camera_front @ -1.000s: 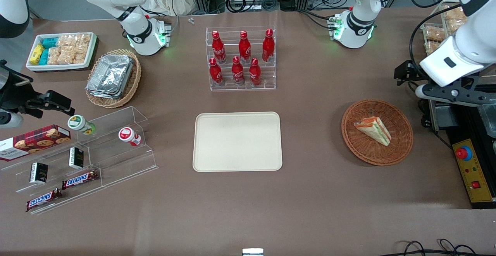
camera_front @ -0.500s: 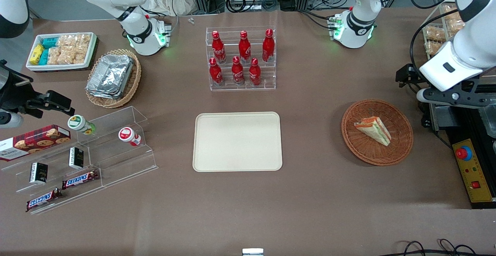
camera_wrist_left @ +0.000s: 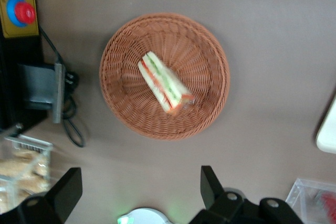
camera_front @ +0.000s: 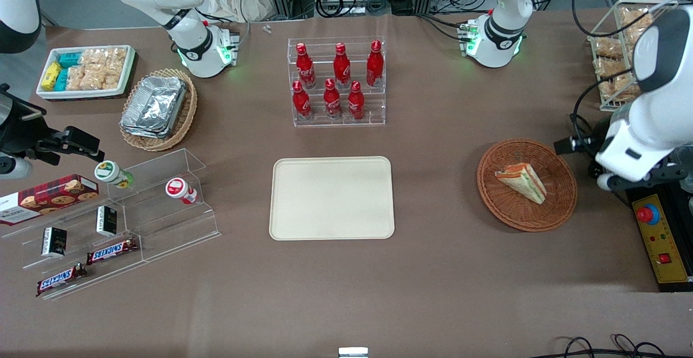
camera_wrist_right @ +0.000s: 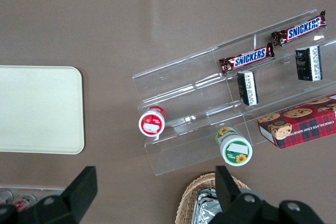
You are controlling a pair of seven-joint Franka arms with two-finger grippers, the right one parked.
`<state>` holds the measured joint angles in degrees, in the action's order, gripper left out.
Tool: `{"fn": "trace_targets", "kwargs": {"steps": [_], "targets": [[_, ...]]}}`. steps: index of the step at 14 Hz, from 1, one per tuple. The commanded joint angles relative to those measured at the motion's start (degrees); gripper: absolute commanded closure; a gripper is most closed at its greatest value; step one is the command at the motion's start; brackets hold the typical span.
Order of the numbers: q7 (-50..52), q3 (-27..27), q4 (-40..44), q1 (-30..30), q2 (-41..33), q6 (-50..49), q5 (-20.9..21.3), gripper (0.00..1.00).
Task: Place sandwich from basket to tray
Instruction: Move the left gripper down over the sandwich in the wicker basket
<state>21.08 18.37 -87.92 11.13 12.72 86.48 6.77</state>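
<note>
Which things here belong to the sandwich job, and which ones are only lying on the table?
Belong to the job:
- sandwich, lying in the basket
- tray, bare
- gripper, open, above the table beside the basket

Only lying about:
- red bottles in a clear rack
- foil trays in a tan basket
- Snickers bars on the clear shelf
- cookie box

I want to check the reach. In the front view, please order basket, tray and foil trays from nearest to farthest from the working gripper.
Gripper is open, beside the basket.
1. Basket, holding the sandwich.
2. Tray, mid-table.
3. Foil trays, toward the parked arm's end.
</note>
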Motion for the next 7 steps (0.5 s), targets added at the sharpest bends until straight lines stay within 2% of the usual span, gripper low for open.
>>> {"fn": "trace_targets", "kwargs": {"steps": [1, 3, 7], "targets": [[14.36, 0.35, -6.18, 0.20, 1.34, 6.73, -1.40, 0.00], [22.83, 0.35, -14.60, 0.29, 1.08, 14.81, -1.32, 0.00], [31.19, -1.32, -29.20, 0.38, 0.90, 28.70, -1.32, 0.00]]}}
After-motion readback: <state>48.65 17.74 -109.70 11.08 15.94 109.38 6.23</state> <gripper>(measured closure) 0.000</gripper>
